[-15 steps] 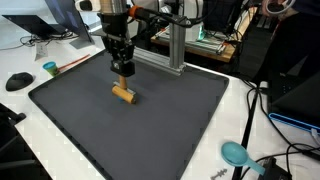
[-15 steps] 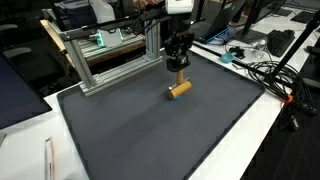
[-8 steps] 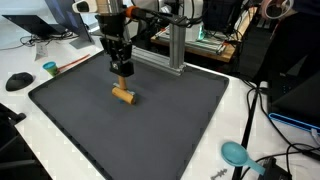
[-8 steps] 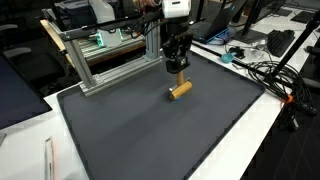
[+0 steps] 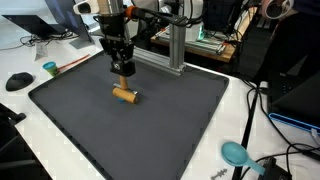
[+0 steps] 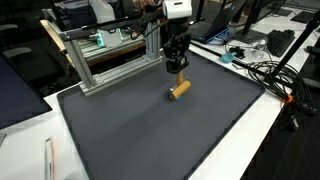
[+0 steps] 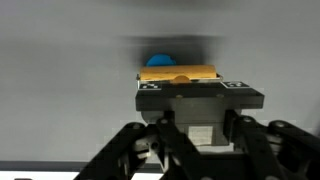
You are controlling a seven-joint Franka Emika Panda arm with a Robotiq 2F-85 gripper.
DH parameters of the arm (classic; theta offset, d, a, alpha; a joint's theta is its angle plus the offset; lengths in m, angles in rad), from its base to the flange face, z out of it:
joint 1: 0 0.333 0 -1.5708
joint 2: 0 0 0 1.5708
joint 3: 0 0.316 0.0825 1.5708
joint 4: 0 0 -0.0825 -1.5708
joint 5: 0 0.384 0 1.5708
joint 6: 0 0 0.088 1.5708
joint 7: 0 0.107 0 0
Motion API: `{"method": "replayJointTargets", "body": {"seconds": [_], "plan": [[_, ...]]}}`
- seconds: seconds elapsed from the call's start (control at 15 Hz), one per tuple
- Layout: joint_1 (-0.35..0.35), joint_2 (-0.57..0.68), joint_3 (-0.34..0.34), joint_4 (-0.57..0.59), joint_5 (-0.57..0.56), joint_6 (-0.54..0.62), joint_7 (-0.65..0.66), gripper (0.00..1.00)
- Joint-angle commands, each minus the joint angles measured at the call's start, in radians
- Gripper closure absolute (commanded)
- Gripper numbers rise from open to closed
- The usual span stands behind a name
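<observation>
Claw, jaws closed on the wooden handle of a small tool, hangs above the dark mat. Just below and joined to the handle, 1 wooden cylinder hangs on its side above the mat. In the wrist view, a blurred blue object shows behind the cylinder. An aluminium frame borders the mat.

Tan wood on charcoal

My gripper is black, the handle in it plain yellowish tan; the cylinder is the same tan, the mat dark grey, the table white.
</observation>
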Motion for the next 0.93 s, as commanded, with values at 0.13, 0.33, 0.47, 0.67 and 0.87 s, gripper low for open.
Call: {"method": "replayJointTargets", "body": {"seconds": [0.13, 0.33, 0.47, 0.67, 0.87], "plan": [[-0.007, 0.059, 0.016, -0.02, 0.026, -0.072, -0.056, 0.78], [-0.009, 0.054, 0.014, -0.023, 0.02, -0.079, -0.073, 0.78], [-0.007, 0.048, 0.009, -0.025, 0.007, -0.085, -0.078, 0.78], [-0.008, 0.034, 0.007, -0.033, -0.004, -0.097, -0.103, 0.78], [-0.009, 0.023, 0.001, -0.032, -0.017, -0.116, -0.121, 0.78]]}}
